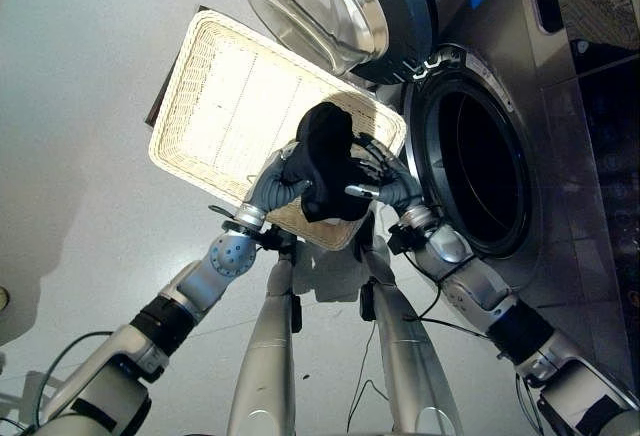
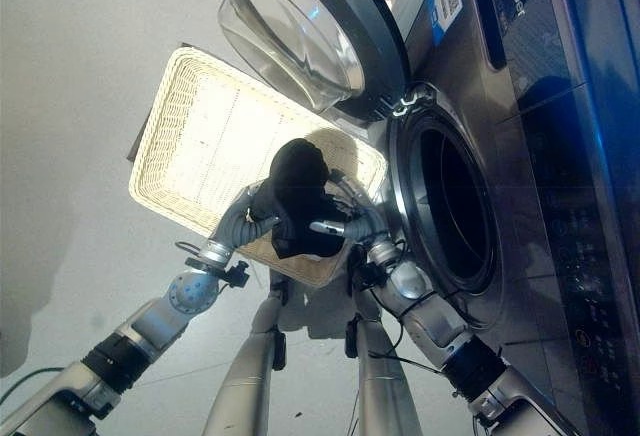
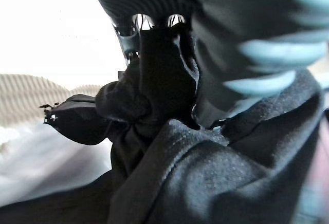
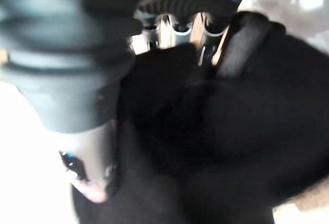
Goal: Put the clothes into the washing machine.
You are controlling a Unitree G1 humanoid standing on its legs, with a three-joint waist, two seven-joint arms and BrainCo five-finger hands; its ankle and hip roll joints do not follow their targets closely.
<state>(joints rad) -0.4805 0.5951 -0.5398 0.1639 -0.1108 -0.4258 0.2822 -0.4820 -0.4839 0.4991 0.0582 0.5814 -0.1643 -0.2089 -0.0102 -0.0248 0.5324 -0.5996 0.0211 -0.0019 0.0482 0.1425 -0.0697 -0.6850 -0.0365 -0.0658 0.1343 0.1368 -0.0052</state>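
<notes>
I have a bundle of black cloth caught between both my hands, lifted just above the near corner of the wicker basket that lies on the pale floor. My left hand comes at the bundle from the left, fingers curled into its side; in my left wrist view the dark fabric bunches up right against the ribbed cover and the fingers sink into the folds. My right hand rests open against the other side — one silver finger lies flat across the front of the cloth, the rest reach round its edge. From my right wrist the garment is a black mass pressed close under the fingers, and I cannot make out more of the hand there. The cloth hangs bunched, its top rounded and its lower part drooping toward the basket's rim. The basket itself is tilted in my sight, its woven bottom bare and brightly lit. Just to the right stands the washing machine, its round drum opening dark and near my right wrist, and its glass door swung wide open above the basket's far corner — the bundle sits between basket and drum, not yet inside.
</notes>
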